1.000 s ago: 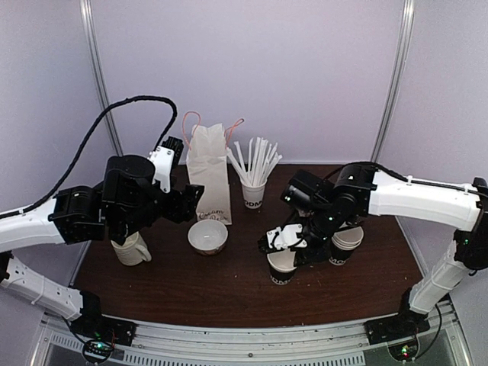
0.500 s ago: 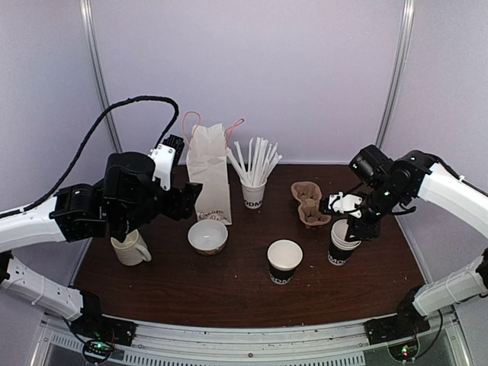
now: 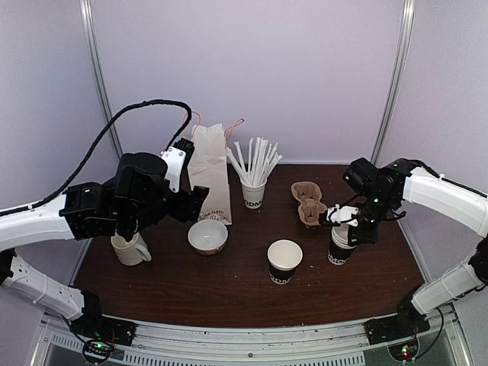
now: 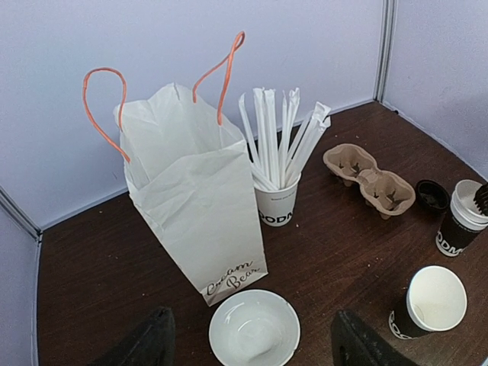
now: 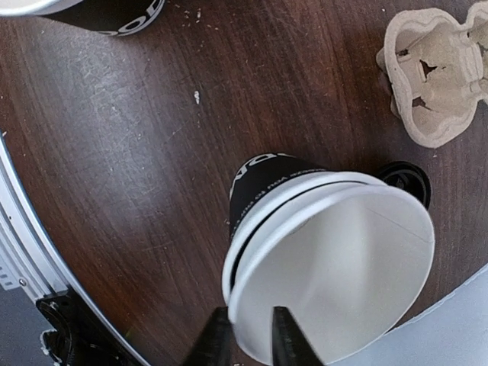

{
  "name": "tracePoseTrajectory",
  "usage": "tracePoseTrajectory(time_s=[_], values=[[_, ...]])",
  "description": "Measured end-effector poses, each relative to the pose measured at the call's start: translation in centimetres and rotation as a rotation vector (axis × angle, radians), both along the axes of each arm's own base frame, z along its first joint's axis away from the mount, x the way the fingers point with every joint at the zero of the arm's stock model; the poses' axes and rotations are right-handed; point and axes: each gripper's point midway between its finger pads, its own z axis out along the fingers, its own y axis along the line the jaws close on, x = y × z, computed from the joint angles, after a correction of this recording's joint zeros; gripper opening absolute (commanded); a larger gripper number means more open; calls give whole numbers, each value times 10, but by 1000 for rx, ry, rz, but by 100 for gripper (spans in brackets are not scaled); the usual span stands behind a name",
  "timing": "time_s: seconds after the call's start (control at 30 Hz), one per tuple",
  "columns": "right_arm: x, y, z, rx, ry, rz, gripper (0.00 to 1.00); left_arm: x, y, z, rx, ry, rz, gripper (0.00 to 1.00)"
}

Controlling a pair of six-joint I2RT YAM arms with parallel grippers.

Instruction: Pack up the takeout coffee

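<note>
Right pincer [image 5: 245,339] has quit the takeout coffee [image 3: 284,261], now pinching the stacked cups [image 5: 335,259]; left pincer [image 4: 250,316] spread, packing under way

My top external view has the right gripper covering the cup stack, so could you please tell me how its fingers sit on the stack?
Observer: In the right wrist view, the right gripper straddles the rim of the top cup of the stack, with one finger outside and one over the inside. I cannot tell whether it is pinching.
Operator: Thank you. Is there a lid anywhere near?
Observer: Yes. The left wrist view shows a black lid lying on the table, between the stack and the cardboard carrier.
</note>
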Motion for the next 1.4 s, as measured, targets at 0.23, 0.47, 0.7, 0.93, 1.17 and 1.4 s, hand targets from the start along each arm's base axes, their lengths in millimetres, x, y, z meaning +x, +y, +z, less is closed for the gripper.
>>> tracePoseTrajectory(time_s=[0.23, 0.47, 0.7, 0.93, 1.17, 1.4], values=[[-3, -5, 1, -10, 7, 26, 0, 0, 0, 0, -3, 1, 1, 74], [-16, -27, 17, -36, -10, 14, 0, 2, 2, 0, -1, 0, 8, 74], [-6, -78, 24, -116, -43, -103, 0, 3, 2, 0, 1, 2, 5, 76], [31, -134, 22, -156, -67, -298, 0, 0, 1, -8, 38, 22, -21, 77], [58, -157, 6, -154, -59, -374, 7, -5, -2, -23, 94, 74, -63, 77], [66, -156, 4, -140, -64, -378, 38, -7, -6, -30, 109, 97, -87, 77]])
